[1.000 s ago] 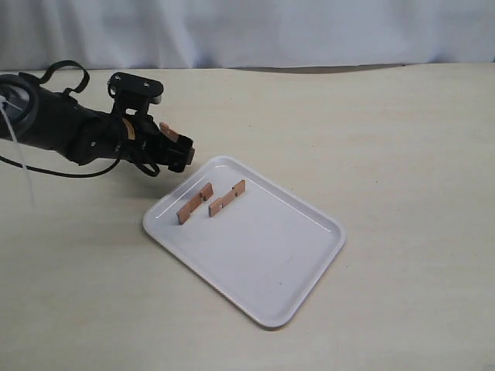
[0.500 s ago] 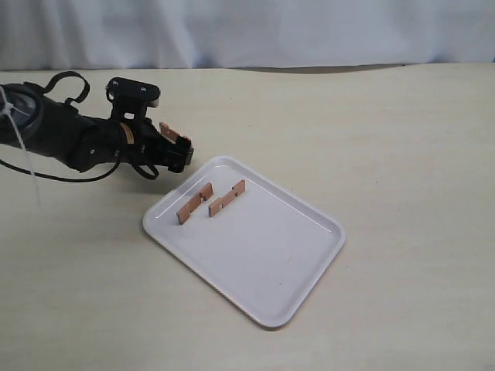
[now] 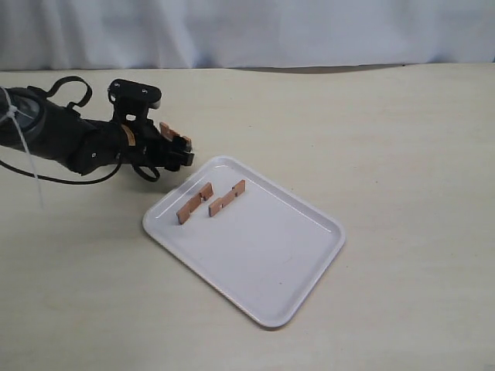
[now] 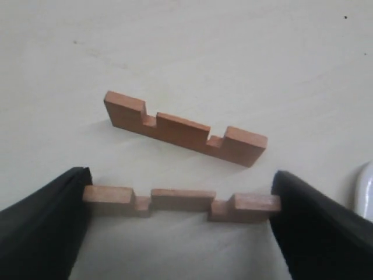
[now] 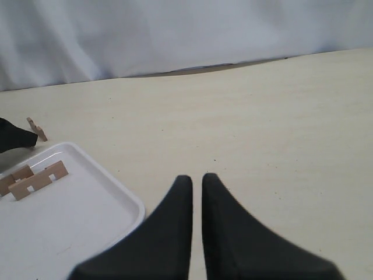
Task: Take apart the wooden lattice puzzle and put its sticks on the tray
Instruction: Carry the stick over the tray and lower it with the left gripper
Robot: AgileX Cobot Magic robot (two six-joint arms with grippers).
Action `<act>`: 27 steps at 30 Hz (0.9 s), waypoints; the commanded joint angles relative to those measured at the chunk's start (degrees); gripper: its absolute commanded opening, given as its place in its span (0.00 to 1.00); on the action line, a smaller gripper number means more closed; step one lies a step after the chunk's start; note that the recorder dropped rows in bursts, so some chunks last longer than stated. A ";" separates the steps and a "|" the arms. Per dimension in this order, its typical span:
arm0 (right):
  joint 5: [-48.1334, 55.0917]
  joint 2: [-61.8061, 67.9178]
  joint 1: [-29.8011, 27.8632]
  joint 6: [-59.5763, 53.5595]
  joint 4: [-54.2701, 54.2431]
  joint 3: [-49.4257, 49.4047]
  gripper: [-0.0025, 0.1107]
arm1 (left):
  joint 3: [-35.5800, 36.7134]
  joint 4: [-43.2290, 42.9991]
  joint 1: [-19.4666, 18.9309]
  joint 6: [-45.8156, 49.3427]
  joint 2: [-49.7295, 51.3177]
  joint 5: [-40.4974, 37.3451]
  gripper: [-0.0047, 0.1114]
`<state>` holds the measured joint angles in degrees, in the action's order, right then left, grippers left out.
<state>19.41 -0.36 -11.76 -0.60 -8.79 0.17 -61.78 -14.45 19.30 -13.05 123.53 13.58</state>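
At eleven o'clock off the tray [image 3: 309,255], left gripper [image 3: 179,152] pinches a loose stick [image 4: 180,199] end to end for the carry over; right gripper [image 5: 197,192] sits closed.

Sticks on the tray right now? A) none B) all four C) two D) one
C: two sticks lie on the tray; the third stick is off it on the table, spanning the left claw, with the fourth stick just beyond it.
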 commanded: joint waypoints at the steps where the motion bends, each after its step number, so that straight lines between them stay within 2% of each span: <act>1: 0.00 0.36 0.11 0.01 -0.01 -0.17 0.07 | -0.37 -0.08 0.16 1.25 -3.13 -2.32 0.04; 4: 0.00 0.36 0.11 0.01 -0.01 -0.17 0.07 | -0.37 -1.87 1.30 1.25 -6.33 -6.09 0.04; 7: 0.00 0.36 0.11 0.01 -0.01 -0.17 0.07 | -0.37 -7.46 4.50 1.25 -10.07 -11.36 0.04; 9: 0.00 0.36 0.11 0.01 -0.01 -0.17 0.07 | -0.37 -11.53 9.27 1.25 -12.09 -15.81 0.04; 15: 0.00 0.36 0.11 0.01 -0.01 -0.17 0.07 | -1.95 -11.85 17.01 1.51 -12.40 -23.34 0.04; 16: 0.00 0.36 0.11 0.01 -0.01 -0.17 0.07 | -3.79 -11.44 19.35 2.14 -12.40 -28.61 0.04; 17: 0.00 0.36 0.11 0.01 -0.01 -0.17 0.07 | -4.54 -11.13 20.25 2.57 -12.40 -30.71 0.04; 19: 0.00 0.36 0.11 0.01 -0.01 -0.17 0.07 | -6.92 -6.26 23.21 7.37 -12.40 -36.55 0.04; 20: 0.00 0.36 0.11 0.01 -0.01 -0.17 0.07 | -7.68 0.82 24.66 13.99 -12.40 -38.33 0.04; 21: 0.00 0.36 0.11 0.01 -0.01 -0.17 0.07 | -7.69 4.86 25.04 18.48 -12.40 -38.36 0.04; 22: 0.00 0.36 0.11 0.01 -0.01 -0.17 0.07 | -7.69 12.90 25.40 27.91 -12.17 -38.51 0.04; 24: 0.00 0.36 0.11 0.01 -0.01 -0.17 0.07 | -7.69 25.10 25.40 38.35 -12.05 -39.14 0.04; 25: 0.00 0.36 0.11 0.01 -0.01 -0.17 0.07 | -7.69 28.99 25.40 41.58 -12.05 -39.92 0.04; 27: 0.00 0.36 0.11 0.01 -0.01 -0.17 0.07 | -7.69 30.08 25.40 43.25 -12.05 -39.57 0.04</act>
<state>19.41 -0.36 -11.76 -0.60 -8.79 0.17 -69.02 12.72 44.61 26.79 111.52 -26.17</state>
